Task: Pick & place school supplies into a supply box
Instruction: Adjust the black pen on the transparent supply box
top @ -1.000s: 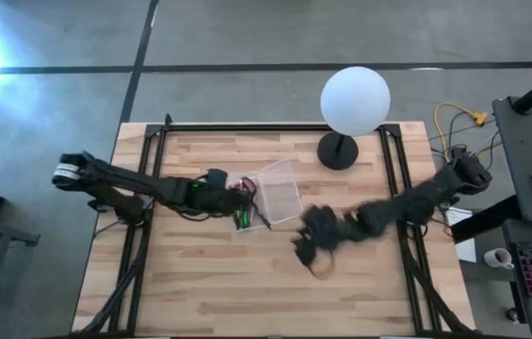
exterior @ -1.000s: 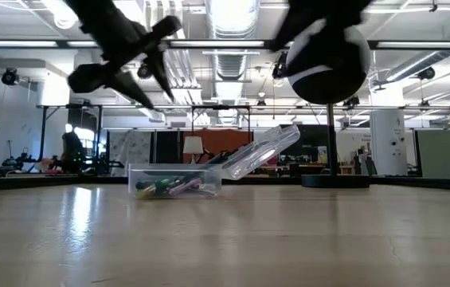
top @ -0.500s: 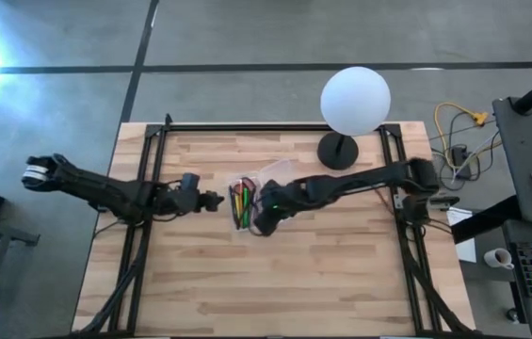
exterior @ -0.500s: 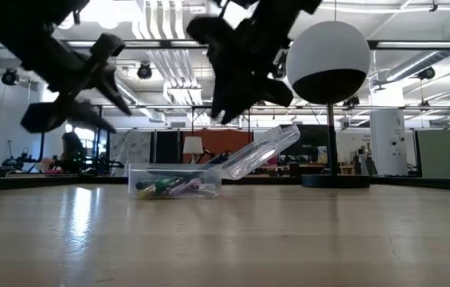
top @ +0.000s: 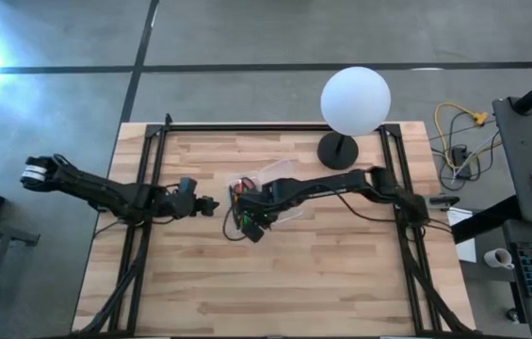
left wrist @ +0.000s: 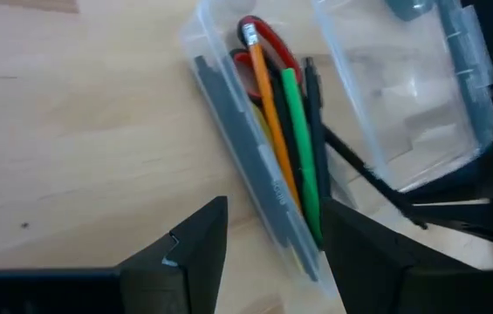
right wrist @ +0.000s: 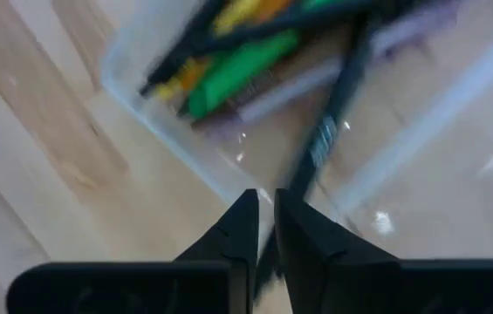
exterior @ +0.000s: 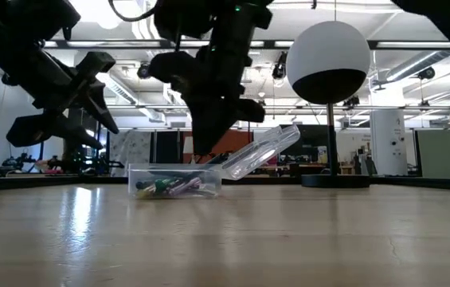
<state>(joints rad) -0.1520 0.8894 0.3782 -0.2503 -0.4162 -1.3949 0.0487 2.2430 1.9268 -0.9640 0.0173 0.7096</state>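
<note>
The supply box (top: 244,209), a clear case, lies on the table with its lid (top: 281,179) tilted open. In it are a green pen (left wrist: 298,148), an orange pencil (left wrist: 268,113), a grey pen (left wrist: 237,131) and red-handled scissors (left wrist: 268,44). My right gripper (right wrist: 266,199) hangs over the box's near end (top: 249,229), shut on a dark pen (right wrist: 333,113). My left gripper (left wrist: 272,253) stands open just left of the box (top: 209,202), raised above the table, with nothing between its fingers. My right gripper pinches the dark pen between its two fingers, on the stretch (right wrist: 303,179) just ahead of the fingertips. The fingers come from above, pointing down at the box. The pen slants away from them, its far end (right wrist: 364,39) over the other supplies in the box.
A white globe lamp (top: 354,99) on a black base (top: 338,151) stands at the far right of the table, close behind the box's lid. Bare wood lies all along the near half of the table (top: 266,292).
My right gripper has swept from the table's middle right toward the left and come down over the box's near end. My left gripper has drawn back from the box toward the table's left edge and then kept still. The box has not moved.
</note>
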